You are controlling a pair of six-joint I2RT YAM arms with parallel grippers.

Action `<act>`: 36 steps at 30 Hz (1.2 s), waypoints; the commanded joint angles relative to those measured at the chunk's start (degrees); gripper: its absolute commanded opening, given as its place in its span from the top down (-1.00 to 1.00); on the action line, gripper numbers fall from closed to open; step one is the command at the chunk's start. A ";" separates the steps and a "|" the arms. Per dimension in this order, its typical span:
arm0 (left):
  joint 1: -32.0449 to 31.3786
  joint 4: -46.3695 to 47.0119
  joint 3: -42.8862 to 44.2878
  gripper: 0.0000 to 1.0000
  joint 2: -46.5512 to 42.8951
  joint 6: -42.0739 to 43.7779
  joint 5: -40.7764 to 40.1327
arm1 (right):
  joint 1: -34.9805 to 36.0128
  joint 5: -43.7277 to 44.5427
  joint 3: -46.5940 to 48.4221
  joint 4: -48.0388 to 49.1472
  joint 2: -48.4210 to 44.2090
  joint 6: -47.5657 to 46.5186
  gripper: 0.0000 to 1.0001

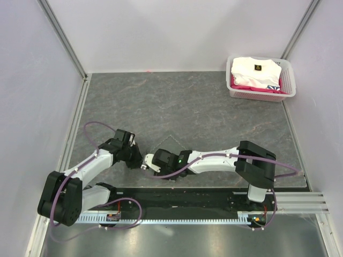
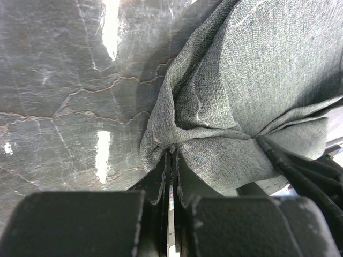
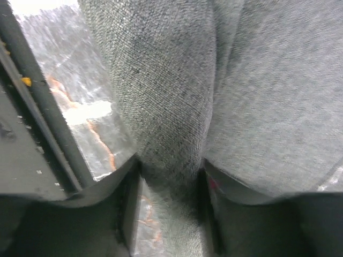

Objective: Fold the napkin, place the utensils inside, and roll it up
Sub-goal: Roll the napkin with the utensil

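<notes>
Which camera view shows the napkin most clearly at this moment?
The left wrist view: the napkin is sharp and bunched, pinched in the left hand. The right wrist view shows only blurred cloth in the right hand. In the top view I cannot make it out.

One desk (image 1: pixel 187 107). Two arms: one left arm (image 1: pixel 91 163) and one right arm (image 1: pixel 214 160). Two tools, one to each arm: the left tool (image 2: pixel 171 160) and the right tool (image 3: pixel 171 176), with two fingers (image 2: pixel 80 225) apiece, four in all. Two purple cables (image 1: pixel 99 124), one along each arm. One napkin (image 2: pixel 257 80), the same grey cloth in both wrist views. One basket (image 1: pixel 252 95). One white garment (image 1: pixel 254 75) with one dark logo (image 1: pixel 256 67). One pink cloth (image 1: pixel 236 82).
</notes>
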 commanded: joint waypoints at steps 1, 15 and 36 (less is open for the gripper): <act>-0.06 0.27 2.50 0.96 -0.58 2.26 -0.94 | -2.19 -5.44 0.41 -2.56 3.58 0.22 0.17; 0.11 -4.12 7.34 0.06 -5.15 1.46 -5.15 | -8.00 -26.00 2.34 -10.12 10.61 0.92 0.58; 0.20 -2.72 2.06 -0.35 -6.30 1.99 -0.41 | -17.57 -45.52 8.32 -18.56 20.55 -2.68 0.60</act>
